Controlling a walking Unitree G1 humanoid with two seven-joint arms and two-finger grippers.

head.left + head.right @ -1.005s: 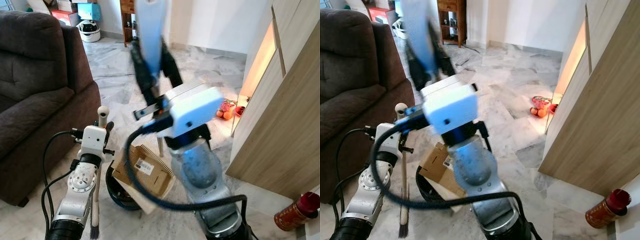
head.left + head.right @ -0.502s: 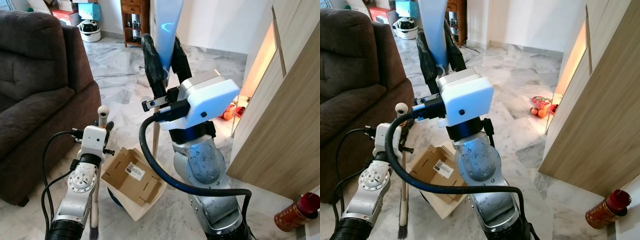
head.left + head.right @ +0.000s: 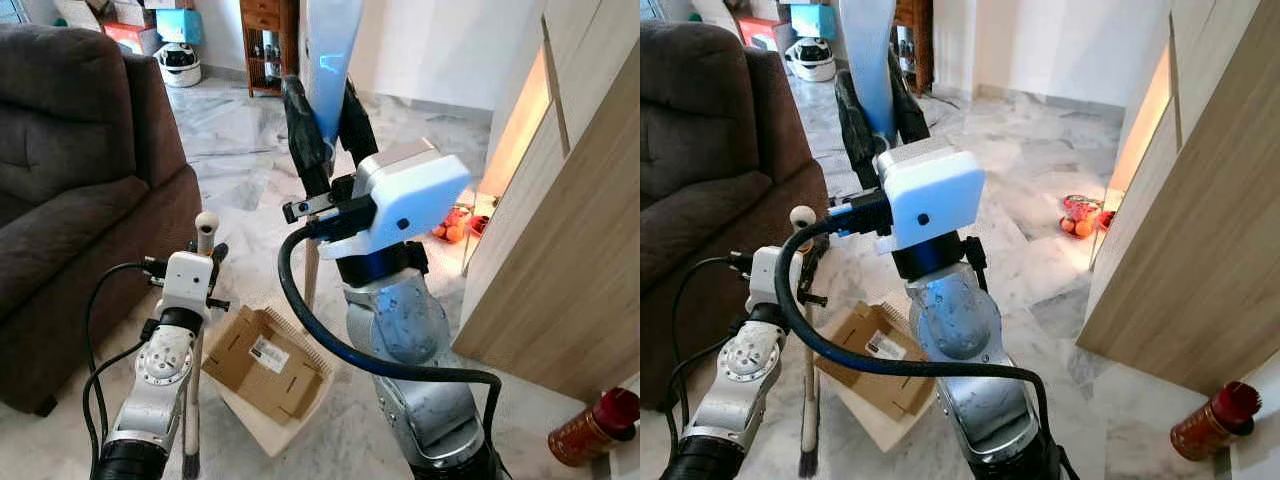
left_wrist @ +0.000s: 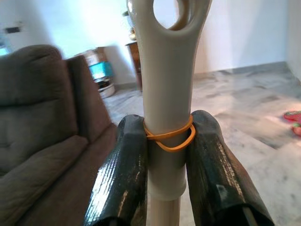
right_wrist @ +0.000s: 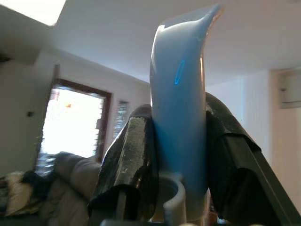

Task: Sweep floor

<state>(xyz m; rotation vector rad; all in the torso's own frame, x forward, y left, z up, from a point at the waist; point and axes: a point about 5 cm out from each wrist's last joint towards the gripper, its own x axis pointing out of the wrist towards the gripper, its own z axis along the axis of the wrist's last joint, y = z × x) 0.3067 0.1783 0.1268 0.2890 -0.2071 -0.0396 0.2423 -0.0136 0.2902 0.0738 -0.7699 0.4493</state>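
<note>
My left gripper point(image 4: 167, 155) is shut on the beige brush handle point(image 4: 164, 94), just below its hanging hole, where an orange rubber band wraps it. The brush stands upright at my lower left, with its dark bristles point(image 3: 190, 465) at the floor. Raised in front of me, my right gripper point(image 3: 325, 125) is shut on the pale blue dustpan handle point(image 5: 181, 94). The cream dustpan point(image 3: 270, 425) hangs above the marble floor between my arms. A flattened cardboard box point(image 3: 265, 360) lies in it.
A brown sofa point(image 3: 70, 180) stands close on the left. A wooden cabinet point(image 3: 570, 250) lines the right side, with a red tin point(image 3: 590, 425) at its foot and oranges point(image 3: 450, 225) on the floor. Open marble floor stretches ahead to a wooden shelf point(image 3: 265, 40).
My right arm has steadied with the blue handle more upright. The dustpan with the cardboard has swung left and nearer to me. The left arm and brush have stayed put.
</note>
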